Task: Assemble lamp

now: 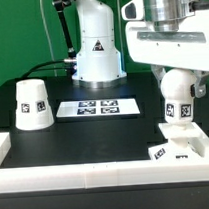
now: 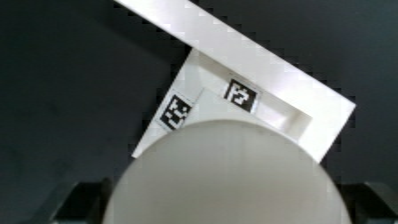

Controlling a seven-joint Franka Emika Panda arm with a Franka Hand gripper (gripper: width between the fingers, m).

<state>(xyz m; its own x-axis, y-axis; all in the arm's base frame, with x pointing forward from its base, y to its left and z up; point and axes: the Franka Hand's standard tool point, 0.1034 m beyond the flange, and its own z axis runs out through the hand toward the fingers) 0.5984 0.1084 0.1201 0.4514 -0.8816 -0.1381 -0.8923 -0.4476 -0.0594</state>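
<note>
My gripper (image 1: 177, 80) is shut on the round white bulb (image 1: 178, 106) and holds it upright at the exterior view's right, right above the flat square base (image 1: 174, 151). I cannot tell whether the bulb's neck touches the base. The base lies in the front right corner against the white rim. In the wrist view the bulb (image 2: 222, 165) fills the space between my dark fingers (image 2: 75, 200), and the tagged base (image 2: 249, 100) lies beneath it. The cone shade (image 1: 32, 104) stands upright on the black table at the exterior view's left.
The marker board (image 1: 98, 108) lies flat in the middle of the table. A raised white rim (image 1: 97, 173) runs along the front and right edges. The robot's white base (image 1: 96, 53) stands at the back.
</note>
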